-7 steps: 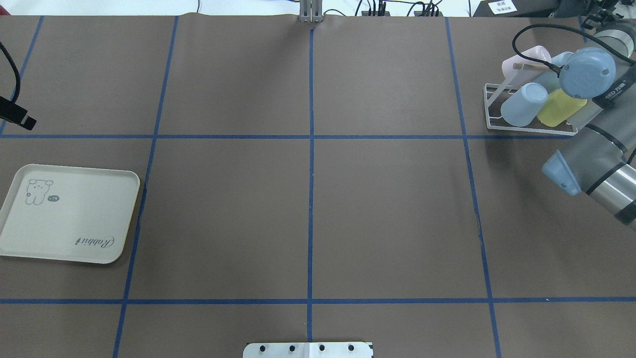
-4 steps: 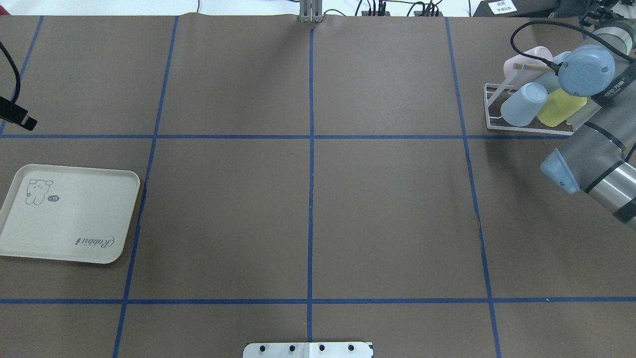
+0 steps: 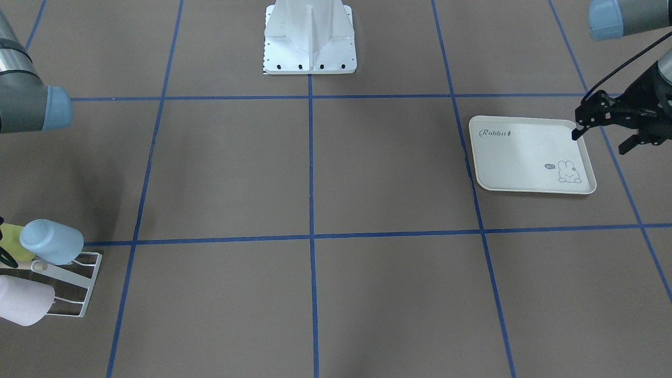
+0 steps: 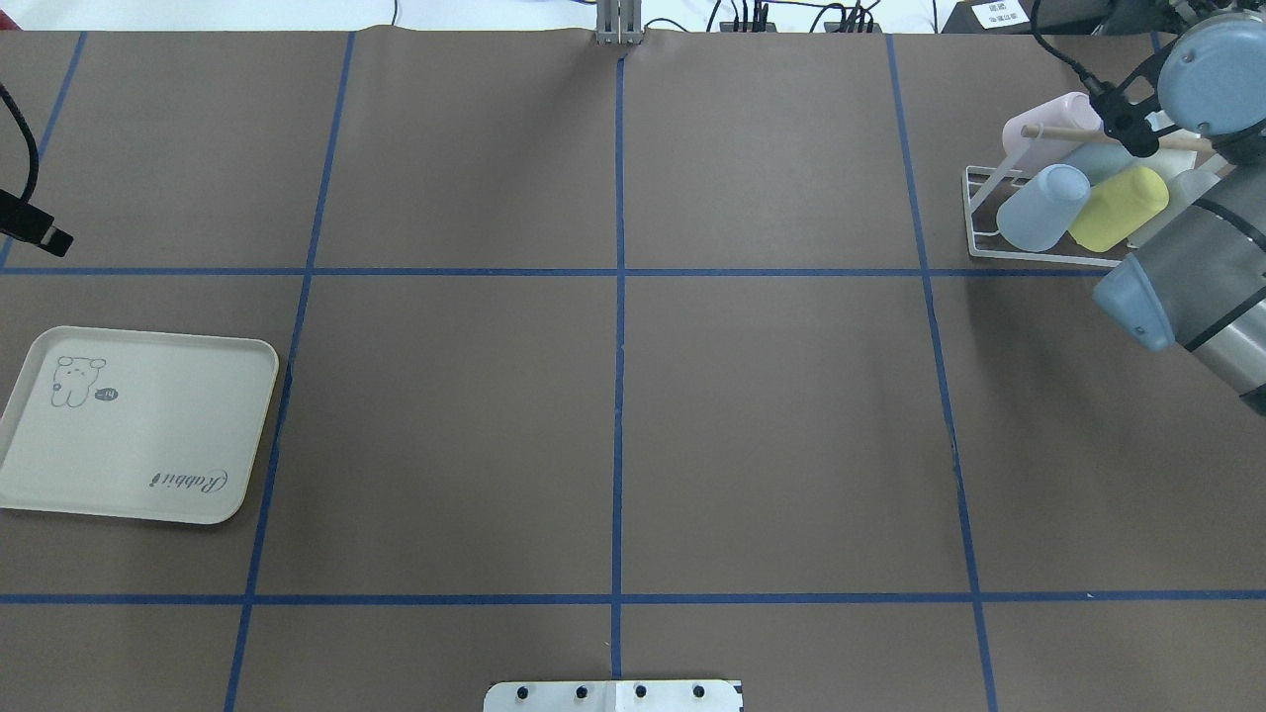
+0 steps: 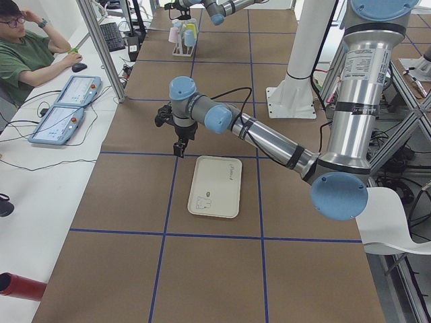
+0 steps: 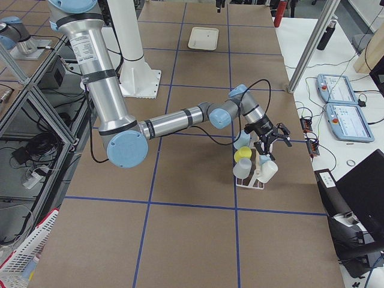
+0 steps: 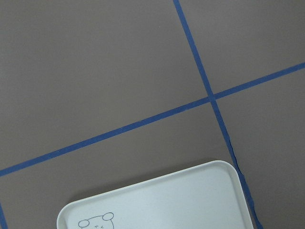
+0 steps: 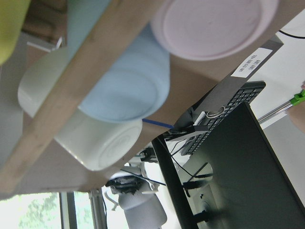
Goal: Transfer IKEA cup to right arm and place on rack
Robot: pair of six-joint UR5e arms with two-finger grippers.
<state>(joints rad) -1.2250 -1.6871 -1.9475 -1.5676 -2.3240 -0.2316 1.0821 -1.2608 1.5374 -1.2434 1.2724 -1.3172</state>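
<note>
Overhead, the right arm (image 4: 1187,267) bends above the rack (image 4: 972,213); the right gripper (image 6: 275,139) seems spread, empty; racked cups (image 4: 1043,208) lean, bases up and outward.

Matt brown paper across the tabletop (image 4: 771,415), lined with smooth blue tape (image 4: 618,396). Smooth cream plastic for the tray (image 4: 138,465). White-coated wire for the rack (image 4: 1039,258), bare pale wood for its dowel (image 4: 1058,132). Matt pastel plastic cups (image 4: 1043,208). Satin grey metal on the right arm (image 4: 1202,267).

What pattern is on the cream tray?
The tray has a small outline rabbit drawing and the word "Rabbit", clearest in the exterior front-facing view.
</note>
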